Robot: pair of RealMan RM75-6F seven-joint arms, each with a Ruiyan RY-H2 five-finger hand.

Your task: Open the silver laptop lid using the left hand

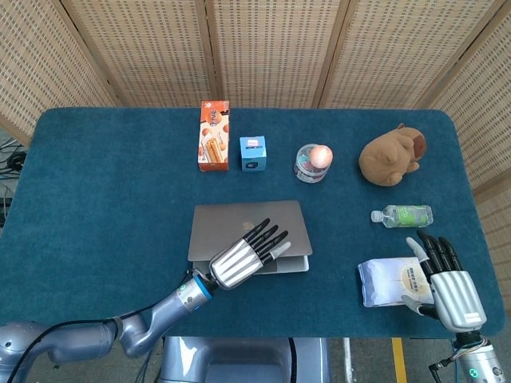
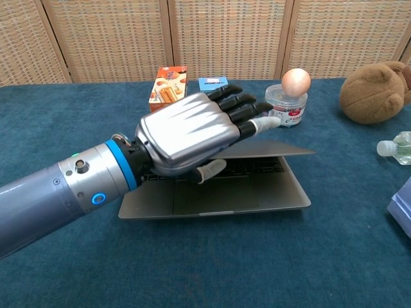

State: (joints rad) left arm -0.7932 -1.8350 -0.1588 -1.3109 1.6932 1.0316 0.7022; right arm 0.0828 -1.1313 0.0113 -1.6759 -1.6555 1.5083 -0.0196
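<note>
The silver laptop (image 1: 239, 221) lies near the table's front edge with its lid (image 2: 273, 151) raised a little way, so the keyboard and base (image 2: 218, 197) show beneath it. My left hand (image 1: 244, 258) holds the lid's front edge, fingers stretched flat over the top and thumb (image 2: 209, 171) tucked under it. In the chest view the same left hand (image 2: 192, 131) covers most of the lid. My right hand (image 1: 448, 286) hovers open over the front right of the table, away from the laptop.
A white packet (image 1: 395, 281) lies just left of my right hand, with a green-labelled bottle (image 1: 403, 215) behind it. Along the back stand an orange biscuit box (image 1: 214, 136), a blue box (image 1: 253, 153), a jar with a round ball on top (image 1: 311, 163) and a brown plush (image 1: 391, 155).
</note>
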